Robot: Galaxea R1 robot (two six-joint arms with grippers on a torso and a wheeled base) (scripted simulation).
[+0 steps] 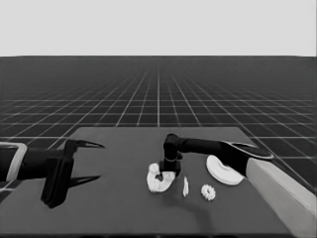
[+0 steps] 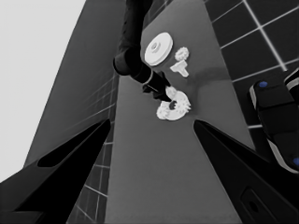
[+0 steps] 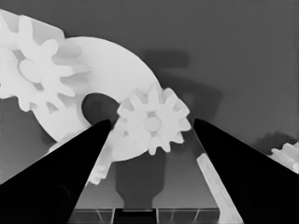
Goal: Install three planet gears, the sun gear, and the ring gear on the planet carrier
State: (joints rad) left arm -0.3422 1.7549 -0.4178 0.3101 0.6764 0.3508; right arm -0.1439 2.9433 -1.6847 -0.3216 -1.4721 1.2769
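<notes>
While the right claw hangs straight down over the planet carrier near the middle of the bench, its fingers stand apart, astride a planet gear without visibly touching it. That gear lies on the carrier's rim just beside the central hole, which looks like one of the gear seats. Whether it has just been let go or is about to be nudged cannot be told. A second planet gear sits on the carrier's far rim, and a third shows partly behind one finger. One gear lies loose on the bench, with the thin white piece between it and the carrier, close enough to be brushed on a reach. The ring gear waits well aside, partly under the right arm. Parked over the bench's left end, the left claw is spread wide, holding nothing.
</notes>
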